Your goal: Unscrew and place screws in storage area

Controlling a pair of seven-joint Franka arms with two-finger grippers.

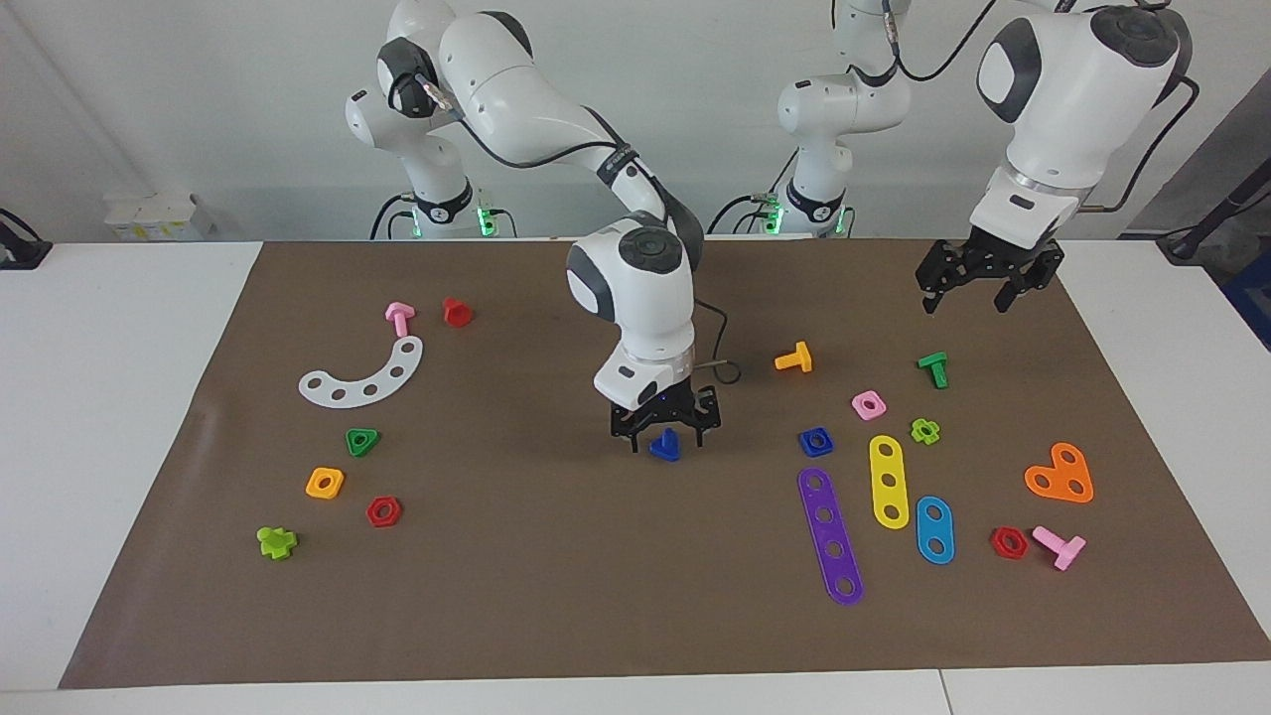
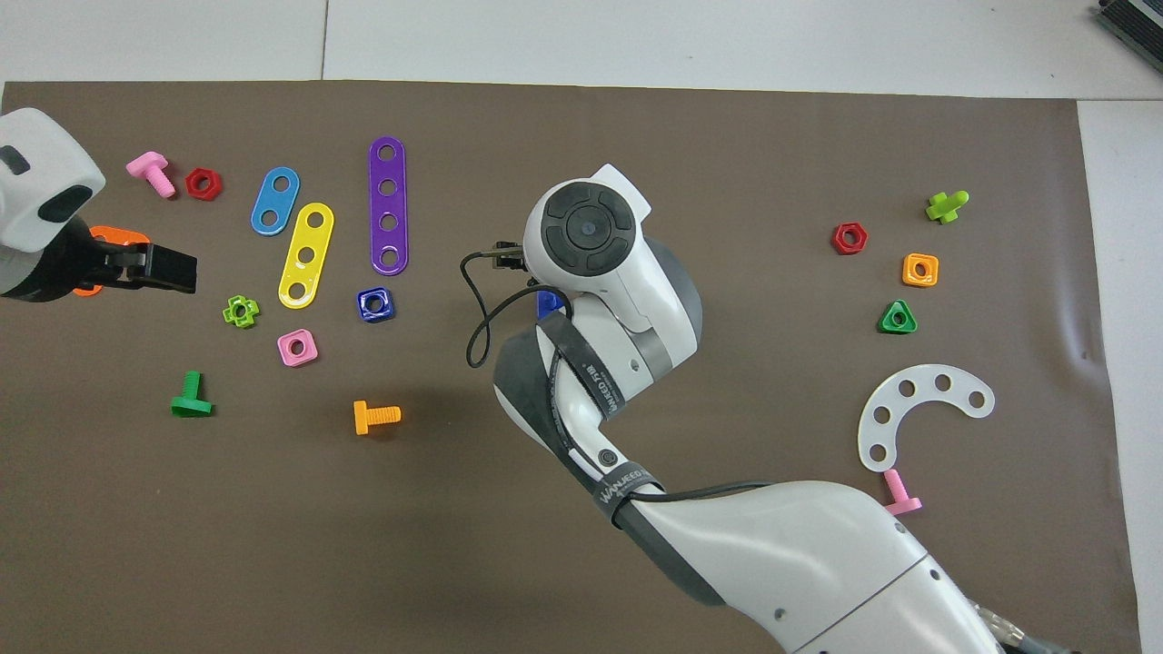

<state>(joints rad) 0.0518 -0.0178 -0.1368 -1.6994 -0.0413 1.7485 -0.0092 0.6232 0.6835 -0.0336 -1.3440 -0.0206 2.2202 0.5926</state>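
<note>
- Right tool point(image 1: 664, 434) down at the middle of the brown mat point(image 1: 556, 596), fingers spread apart, one to each side of the dark-blue bolt point(image 1: 665, 446). Cannot tell whether the fingers touch it.
- Bolt sits on the mat, flat head down, stubby shaft up. From overhead only a sliver of it point(image 2: 547, 303) shows under the right arm's wrist.
- Blue square nut point(image 1: 816, 441) lies apart from the bolt, toward the left arm's end of the worktop, by the robot-side end of the purple strip point(image 1: 830, 536).
- Yellow strip point(image 1: 889, 481) and light-blue strip point(image 1: 934, 529) lie beside the purple one; pink nut point(image 1: 869, 404) and lime cross piece point(image 1: 925, 430) lie nearer the robots than those strips.
- Left tool point(image 1: 977, 288) raised at its own end of the mat, fingers apart, nothing in them, farther from the robots than the green bolt point(image 1: 933, 368).
- Orange bolt point(image 1: 794, 357) lies between the two tools.
- Toward the right arm's end: white curved plate point(image 1: 365, 377), pink bolt point(image 1: 399, 318) and red bolt point(image 1: 457, 312) beside it; green triangle nut point(image 1: 362, 442), orange nut point(image 1: 325, 483), red hex nut point(image 1: 383, 511), lime piece point(image 1: 277, 542) scattered farther from the robots.
</note>
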